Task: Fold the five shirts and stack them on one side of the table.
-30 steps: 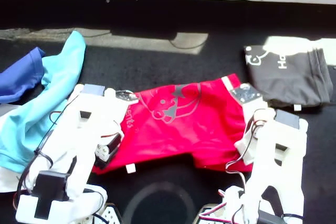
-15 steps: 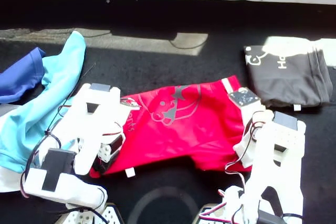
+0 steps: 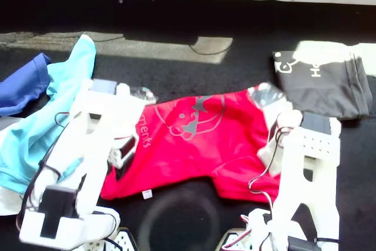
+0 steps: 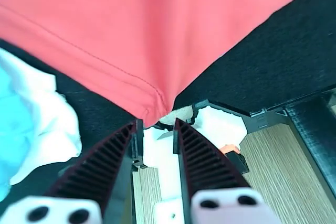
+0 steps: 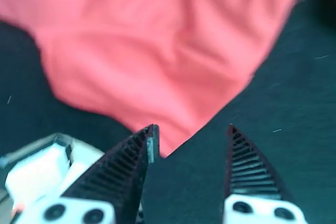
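The red shirt lies spread and wrinkled across the middle of the black table. My left gripper sits at the shirt's left near corner. In the left wrist view it is partly open, and a hemmed corner of the red shirt sits just at its fingertips without being held. My right gripper is at the shirt's right side. In the right wrist view it stands open, and an edge of the red shirt reaches just between its fingertips without being pinched.
A folded black shirt lies at the back right. A light blue shirt, a dark blue shirt and a white cloth are heaped at the left, close to the left arm.
The left arm moved slightly and rose a little, and its gripper opened partway. The red shirt's near edge has shifted toward the front. The right arm has moved slightly over the shirt's right side.
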You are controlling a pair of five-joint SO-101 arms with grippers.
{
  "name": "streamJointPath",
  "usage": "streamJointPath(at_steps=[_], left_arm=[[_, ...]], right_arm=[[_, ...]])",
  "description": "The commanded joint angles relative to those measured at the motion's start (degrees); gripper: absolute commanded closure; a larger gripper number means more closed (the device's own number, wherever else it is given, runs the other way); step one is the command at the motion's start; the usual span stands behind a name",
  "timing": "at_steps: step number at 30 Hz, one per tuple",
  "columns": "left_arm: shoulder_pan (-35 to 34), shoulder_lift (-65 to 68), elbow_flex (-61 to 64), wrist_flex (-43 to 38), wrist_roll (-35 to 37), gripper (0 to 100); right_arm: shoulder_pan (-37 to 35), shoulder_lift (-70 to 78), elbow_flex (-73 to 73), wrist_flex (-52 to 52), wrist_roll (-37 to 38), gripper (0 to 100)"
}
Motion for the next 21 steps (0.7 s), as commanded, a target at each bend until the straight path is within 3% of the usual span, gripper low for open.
streamJointPath(at_steps=[1, 4, 10, 15, 21], left_arm=[[-3.21, -4.18, -8.4, 1.23, -0.35, 90], [-5.14, -2.95, -13.41, -0.7, 0.09, 100], [-5.23, 9.98, -14.29, -11.69, 2.81, 99], [-5.23, 21.14, -17.71, -18.81, 4.48, 99], [-6.11, 32.13, -26.86, -21.63, 4.57, 99]], right_arm=[[-0.92, -1.01, -8.84, -3.65, -5.98, 84.3], [-4.18, -0.75, -9.36, -9.63, -9.41, 99.8], [-11.3, 8.92, -9.54, -17.1, -10.64, 99.1], [-11.38, 22.81, -10.86, -28.79, -15.21, 99.1], [-11.12, 38.9, -18.42, -36.09, -18.64, 99.1]])
